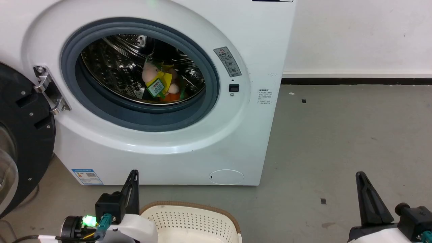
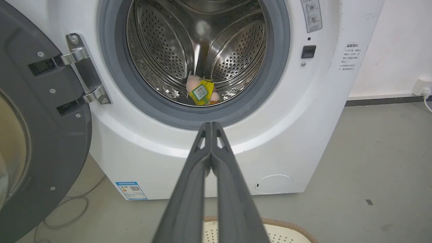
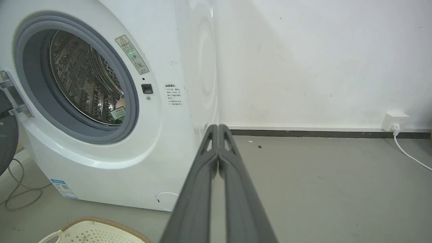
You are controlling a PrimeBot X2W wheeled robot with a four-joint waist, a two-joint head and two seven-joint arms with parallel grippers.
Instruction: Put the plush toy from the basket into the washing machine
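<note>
In the washing machine (image 2: 152,162) lies the plush toy (image 2: 201,92), seemingly beyond the fingers (image 2: 190,189).

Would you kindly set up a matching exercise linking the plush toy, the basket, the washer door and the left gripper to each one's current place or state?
1. plush toy
2. basket
3. door
4. left gripper

a. swung wide open
b. on the floor before the washing machine
c. shut, holding nothing
d. lying inside the drum

Pairs: 1-d, 2-b, 3-a, 4-c

Basket (image 1: 189,204) partly beyond bottom edge
</note>
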